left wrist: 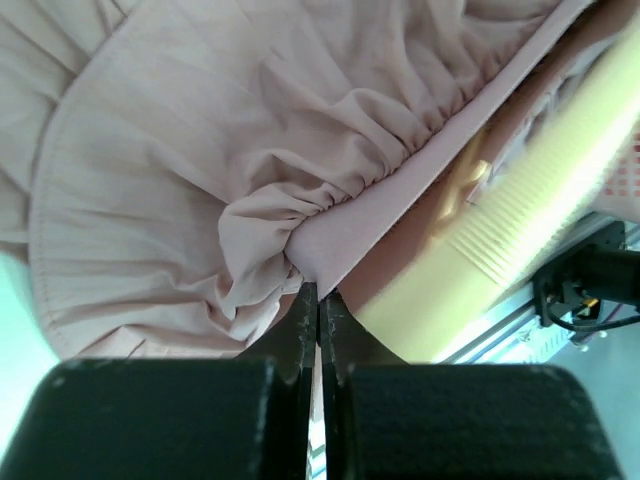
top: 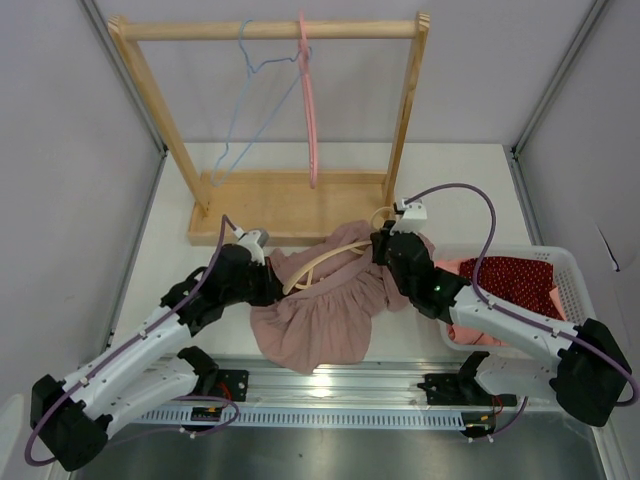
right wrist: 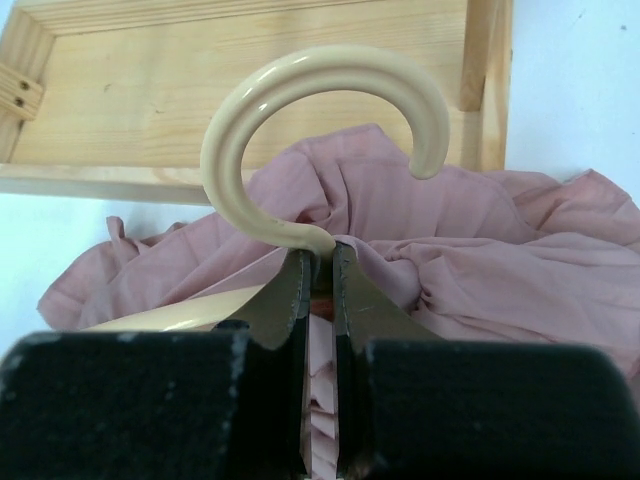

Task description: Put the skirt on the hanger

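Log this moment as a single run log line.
left claw: shut on pink gathered fabric skirt waistband | right claw: shut on cream plastic hanger below hook | skirt: crumpled, hanger partly under it

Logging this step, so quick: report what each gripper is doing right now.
Left gripper: closed, jaws pinching the skirt.
Right gripper: closed, jaws clamped on the hanger.

1. The left arm (top: 135,352), at 7 o'clock in the top view, has white tubes and black joints.
2. The right arm (top: 515,322), at 4 o'clock, looks the same, with a tiny green light (top: 437,291).
3. A thin purple cable (top: 492,215) runs along each arm.
4. The fingers (left wrist: 300,330) are flat, dark and thin.
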You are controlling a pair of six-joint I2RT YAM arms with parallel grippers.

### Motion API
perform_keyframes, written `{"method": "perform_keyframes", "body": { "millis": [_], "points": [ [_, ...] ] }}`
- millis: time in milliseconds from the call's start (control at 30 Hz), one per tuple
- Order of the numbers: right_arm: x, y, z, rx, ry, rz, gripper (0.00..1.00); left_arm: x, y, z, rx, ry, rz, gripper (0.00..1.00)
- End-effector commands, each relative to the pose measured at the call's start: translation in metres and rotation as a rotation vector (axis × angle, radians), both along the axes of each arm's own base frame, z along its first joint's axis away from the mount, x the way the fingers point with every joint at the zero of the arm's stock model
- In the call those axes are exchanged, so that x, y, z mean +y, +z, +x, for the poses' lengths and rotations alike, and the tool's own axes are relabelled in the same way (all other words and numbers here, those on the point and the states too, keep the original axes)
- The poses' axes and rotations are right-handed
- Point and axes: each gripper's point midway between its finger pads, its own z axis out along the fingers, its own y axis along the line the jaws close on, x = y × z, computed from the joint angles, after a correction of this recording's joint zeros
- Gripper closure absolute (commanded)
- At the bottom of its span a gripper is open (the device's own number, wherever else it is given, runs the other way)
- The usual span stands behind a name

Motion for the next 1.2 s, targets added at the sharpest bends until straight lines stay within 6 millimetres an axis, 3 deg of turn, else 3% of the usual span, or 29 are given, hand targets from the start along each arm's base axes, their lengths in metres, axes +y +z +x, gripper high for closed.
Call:
{"method": "perform_keyframes", "body": {
  "millis": [0,700,933,1033,1167],
  "points": [
    [-0.028,0.002,0.013,-0.062,-0.145,-0.054,1.00,0.008,0.014,-0.006,0.017,0.013,-0.003,1.00],
    [-0.048,0.001,0.005,-0.130,-0.307,-0.216,1.00,0.024,0.044,-0.017,-0.014,0.013,0.020,1.00],
    [-0.028,0.012,-0.008,-0.180,-0.268,-0.226,1.00,0.018,0.055,-0.013,-0.036,0.000,-0.006,1.00],
    [-0.012,0.018,-0.021,-0.204,-0.219,-0.222,1.00,0.008,0.071,-0.002,-0.069,-0.007,-0.036,1.00],
    [0.008,0.020,-0.038,-0.222,-0.159,-0.241,1.00,-0.006,0.120,0.015,-0.154,-0.027,-0.091,1.00]
  ]
}}
